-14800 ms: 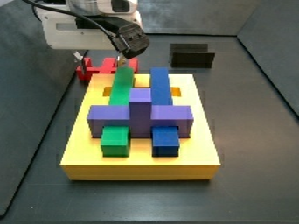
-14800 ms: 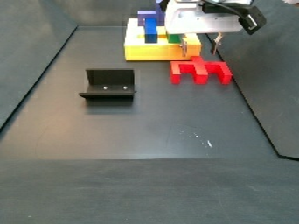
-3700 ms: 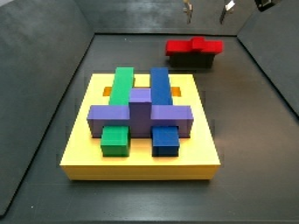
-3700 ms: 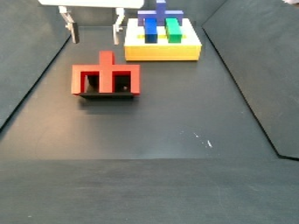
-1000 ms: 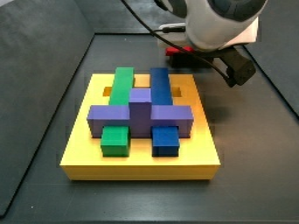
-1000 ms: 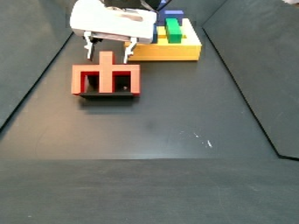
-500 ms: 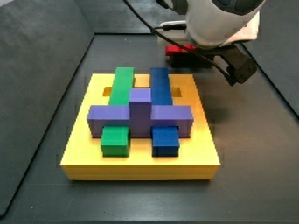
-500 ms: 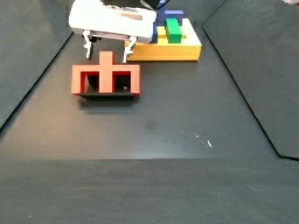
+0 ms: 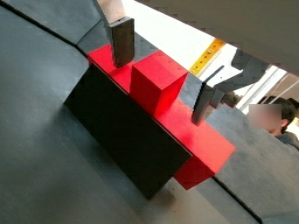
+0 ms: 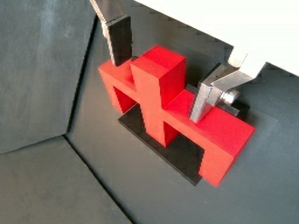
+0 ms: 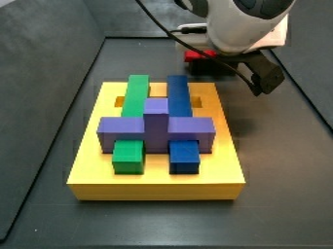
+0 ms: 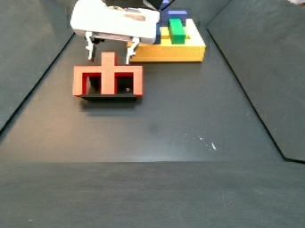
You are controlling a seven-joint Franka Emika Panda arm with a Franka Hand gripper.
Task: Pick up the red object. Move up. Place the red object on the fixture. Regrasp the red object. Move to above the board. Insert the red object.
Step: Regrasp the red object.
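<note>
The red object lies on the black fixture, its middle prong pointing up toward the gripper. My gripper hangs just above it, open. In both wrist views the fingers stand either side of the middle prong of the red object, with a gap on each side. The fixture shows as a dark face below the red object. The yellow board carries green, blue and purple blocks. In that side view the arm hides most of the red object.
The board lies beyond the fixture near the far wall. The purple cross-shaped block sits across the green and blue bars. Dark walls ring the floor.
The red object went from the floor beside the board onto the fixture. The gripper has moved across to straddle its middle prong. It has hardly moved in the last second.
</note>
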